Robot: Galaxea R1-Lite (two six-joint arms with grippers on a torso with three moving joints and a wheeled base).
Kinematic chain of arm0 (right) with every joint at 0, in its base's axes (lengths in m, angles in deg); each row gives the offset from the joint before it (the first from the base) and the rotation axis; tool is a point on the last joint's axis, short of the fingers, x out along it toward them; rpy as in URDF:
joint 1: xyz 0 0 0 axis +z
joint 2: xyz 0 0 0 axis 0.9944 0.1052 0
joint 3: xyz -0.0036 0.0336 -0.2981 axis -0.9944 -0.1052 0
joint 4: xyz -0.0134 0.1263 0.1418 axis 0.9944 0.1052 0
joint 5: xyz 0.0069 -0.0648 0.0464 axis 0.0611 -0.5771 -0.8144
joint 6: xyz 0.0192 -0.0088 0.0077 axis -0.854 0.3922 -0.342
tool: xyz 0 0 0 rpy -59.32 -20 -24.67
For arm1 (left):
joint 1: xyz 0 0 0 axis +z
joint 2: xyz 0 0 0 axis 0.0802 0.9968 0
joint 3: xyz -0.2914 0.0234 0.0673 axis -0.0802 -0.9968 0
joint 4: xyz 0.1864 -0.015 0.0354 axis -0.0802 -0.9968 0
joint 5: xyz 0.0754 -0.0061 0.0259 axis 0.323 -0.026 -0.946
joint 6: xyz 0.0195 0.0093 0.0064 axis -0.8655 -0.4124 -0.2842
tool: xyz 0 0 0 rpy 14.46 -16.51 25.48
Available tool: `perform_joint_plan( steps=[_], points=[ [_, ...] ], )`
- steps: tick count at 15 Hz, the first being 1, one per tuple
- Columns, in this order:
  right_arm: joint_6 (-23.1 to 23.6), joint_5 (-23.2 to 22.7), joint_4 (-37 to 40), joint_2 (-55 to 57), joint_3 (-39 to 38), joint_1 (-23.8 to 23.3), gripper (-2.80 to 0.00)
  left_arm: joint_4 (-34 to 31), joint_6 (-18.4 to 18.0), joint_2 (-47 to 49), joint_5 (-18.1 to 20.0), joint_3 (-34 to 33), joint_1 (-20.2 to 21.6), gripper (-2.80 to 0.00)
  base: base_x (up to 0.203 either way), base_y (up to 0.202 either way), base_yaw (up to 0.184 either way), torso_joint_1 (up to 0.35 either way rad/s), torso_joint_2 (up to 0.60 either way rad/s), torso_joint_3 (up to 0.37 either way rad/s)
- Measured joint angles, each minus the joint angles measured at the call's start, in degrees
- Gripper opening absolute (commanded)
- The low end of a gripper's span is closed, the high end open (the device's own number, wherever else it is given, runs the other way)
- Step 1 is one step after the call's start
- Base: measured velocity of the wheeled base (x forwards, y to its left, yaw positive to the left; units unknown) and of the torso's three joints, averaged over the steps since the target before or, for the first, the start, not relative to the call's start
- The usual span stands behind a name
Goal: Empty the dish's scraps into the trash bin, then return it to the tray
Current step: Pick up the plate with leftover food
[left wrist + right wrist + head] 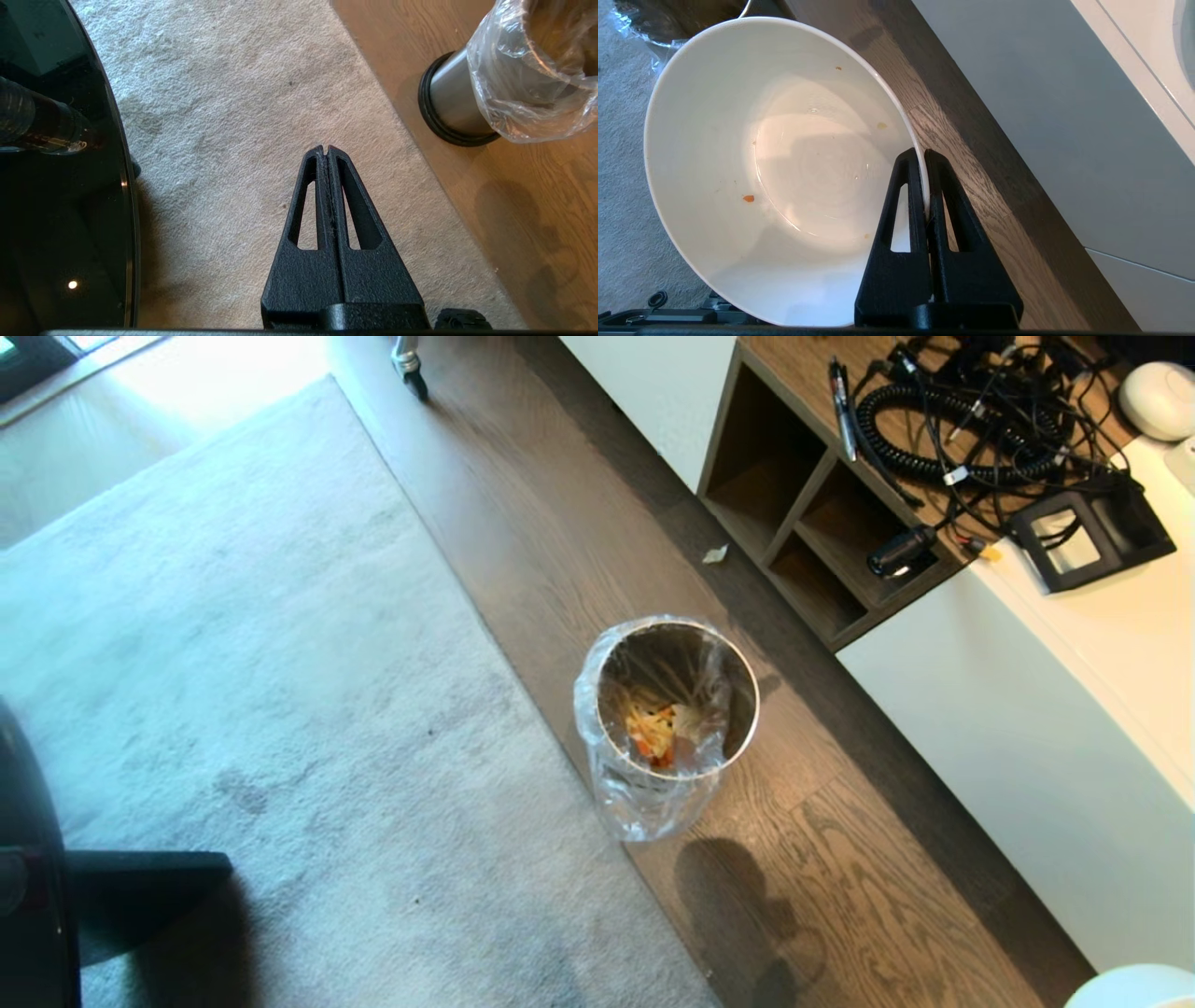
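Dish [784, 168], one deep white bowl, is clamped by its rim between the two fingers of the right gripper [926, 154]: one finger [911, 196] sits inside the wall, the other outside, pressed tight on the thin edge. The bowl is tipped so its hollow faces the wrist camera. It is almost bare; four or five tiny specks cling to the glaze, one orange crumb low on the wall and a pale one just beyond the fingertips. Under and past the fingers runs dark wooden floor [971, 154], then a white cabinet front [1041, 116].

The left gripper [325, 149] hangs over the pale carpet [233, 116], its two fingers pressed flat together with nothing between them. To one side of them curves the edge of one glossy black tabletop [70, 210]; farther off on the other side stands the trash bin [455, 102].

In the head view that single bin [738, 705] stands upright on the wood just beside the carpet edge, one clear bag [644, 803] folded over its rim. The scraps [653, 730] lie at its bottom, a small heap of pale strips and orange pieces, too tangled to count. Beyond it is a wooden shelf unit [794, 523] with three open cubbies showing and a knot of black cables [971, 420] on top. No tray appears in any view.
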State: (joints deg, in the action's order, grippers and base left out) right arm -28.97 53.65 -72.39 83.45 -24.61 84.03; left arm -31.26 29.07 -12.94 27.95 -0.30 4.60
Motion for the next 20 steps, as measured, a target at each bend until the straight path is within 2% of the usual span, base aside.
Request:
perform_joint_plan(
  steps=[20],
  points=[
    [0.00,0.02,0.00,0.00,-0.02,0.00,-2.80,-0.15,0.18,0.00,0.00,0.07,0.00,-2.80,0.000,0.000,0.000,0.001,0.00,0.202]
  ],
)
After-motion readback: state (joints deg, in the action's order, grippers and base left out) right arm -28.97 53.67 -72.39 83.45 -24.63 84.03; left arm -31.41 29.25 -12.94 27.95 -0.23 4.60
